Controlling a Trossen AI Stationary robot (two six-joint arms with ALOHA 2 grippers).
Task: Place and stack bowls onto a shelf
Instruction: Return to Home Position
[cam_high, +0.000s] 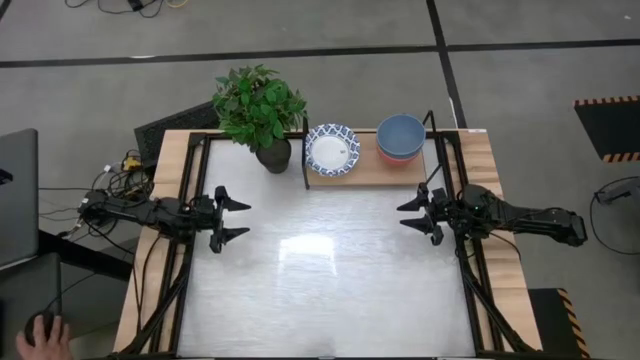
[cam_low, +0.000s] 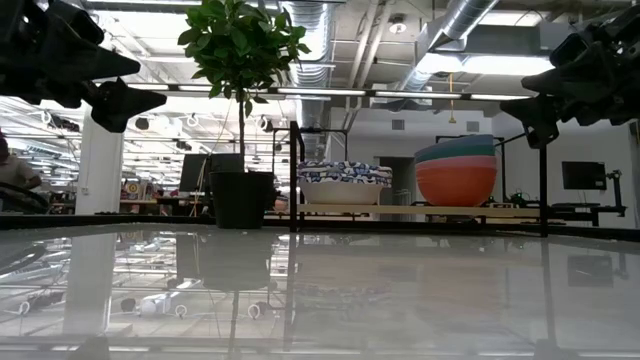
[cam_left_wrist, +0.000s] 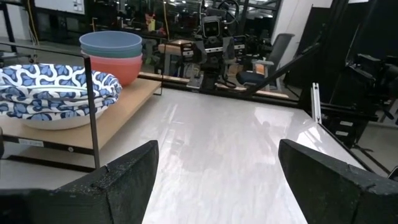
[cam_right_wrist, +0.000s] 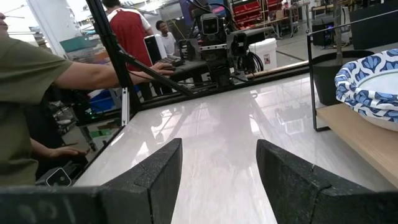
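A stack of white bowls with blue patterned rims (cam_high: 332, 150) stands on the left half of the wooden shelf (cam_high: 365, 176) at the table's far edge. Beside it on the right is a stack with a slate blue bowl (cam_high: 401, 132) on top of pink bowls (cam_high: 400, 157). Both stacks show in the low view (cam_low: 345, 183) (cam_low: 456, 170) and the left wrist view (cam_left_wrist: 56, 93) (cam_left_wrist: 112, 53). My left gripper (cam_high: 240, 220) is open and empty at the table's left. My right gripper (cam_high: 408, 215) is open and empty at the table's right.
A potted plant in a dark pot (cam_high: 262, 115) stands at the far edge just left of the shelf. The shiny metal tabletop (cam_high: 320, 290) lies between the arms. A person's hand (cam_high: 40, 338) rests off the table at the near left; people stand beyond the table (cam_right_wrist: 37, 81).
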